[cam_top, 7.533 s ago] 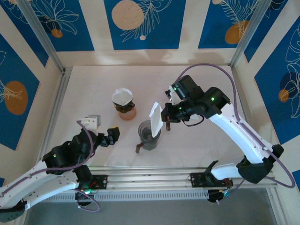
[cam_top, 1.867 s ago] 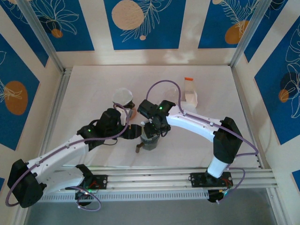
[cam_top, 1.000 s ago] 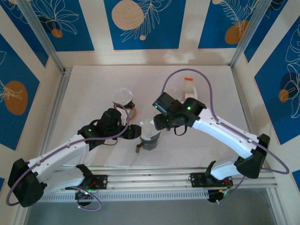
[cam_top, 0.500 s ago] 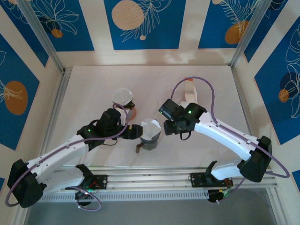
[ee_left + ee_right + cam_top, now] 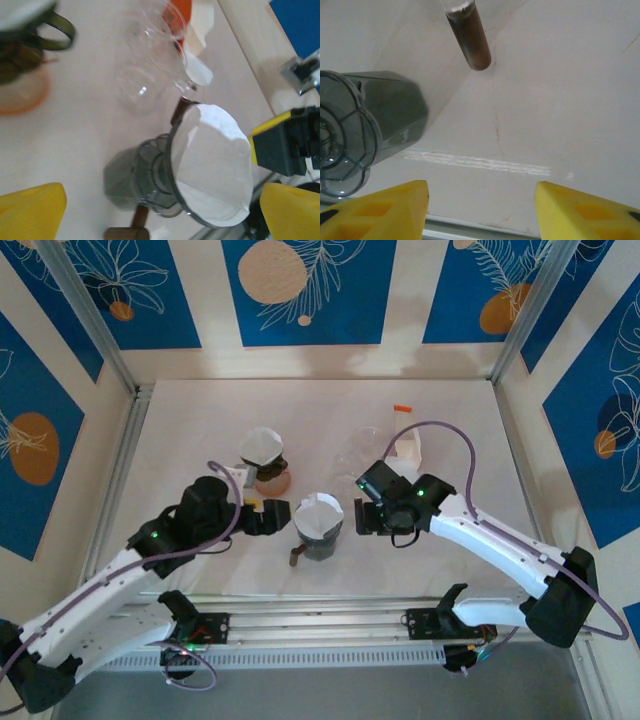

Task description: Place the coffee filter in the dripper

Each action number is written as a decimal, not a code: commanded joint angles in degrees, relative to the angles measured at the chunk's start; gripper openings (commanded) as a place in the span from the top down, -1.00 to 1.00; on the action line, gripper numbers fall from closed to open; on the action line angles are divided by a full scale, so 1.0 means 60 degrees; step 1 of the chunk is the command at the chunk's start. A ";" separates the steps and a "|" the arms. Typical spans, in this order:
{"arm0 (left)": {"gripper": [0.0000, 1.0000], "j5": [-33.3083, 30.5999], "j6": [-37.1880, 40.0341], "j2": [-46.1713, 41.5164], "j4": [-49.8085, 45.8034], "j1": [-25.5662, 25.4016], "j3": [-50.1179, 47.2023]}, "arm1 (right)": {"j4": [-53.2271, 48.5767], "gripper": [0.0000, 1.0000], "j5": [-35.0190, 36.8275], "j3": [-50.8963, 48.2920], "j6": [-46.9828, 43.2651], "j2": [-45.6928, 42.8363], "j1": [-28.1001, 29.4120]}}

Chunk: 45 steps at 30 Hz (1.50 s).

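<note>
Blue leaf-patterned panels wall in a pale table [image 5: 200, 420]. Over its near left part the left gripper [image 5: 272, 515] hangs with its jaws spread wide and nothing between them, just beside the grey dripper [image 5: 322, 543]. The dripper stands mid-table, closer to the near edge. The white coffee filter [image 5: 318, 513] sits inside it, opened into a cone. From the left wrist, its paper rim stands proud of the dripper's rim and looks a little lopsided. Further back, a second brewer [image 5: 270, 480] on an orange base carries its own paper. On the dripper's other side the right gripper [image 5: 368, 517] hovers close, fingers apart and gripping nothing.

To my eye the placing looks about done, and the danger now lies in leaving. With both grippers this near, a finger that brushes the raised paper edge could lift or tip the filter out. A knock on the dripper, or on its wooden handle [image 5: 295, 557] toward the near edge, could topple it. The paper may also spring up if it is not seated snugly.
</note>
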 commanded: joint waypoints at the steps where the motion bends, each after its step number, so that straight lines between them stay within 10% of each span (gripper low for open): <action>1: -1.00 -0.1550 0.0043 -0.0908 -0.0777 0.0083 -0.0436 | 0.1564 -0.12 -0.1086 -0.0771 0.0905 -0.0194 -0.0131; 45: -1.00 -0.3914 -0.0004 -0.3214 -0.3149 0.0093 0.0550 | 0.5980 0.39 -0.2391 -0.1955 0.2341 0.3328 0.0385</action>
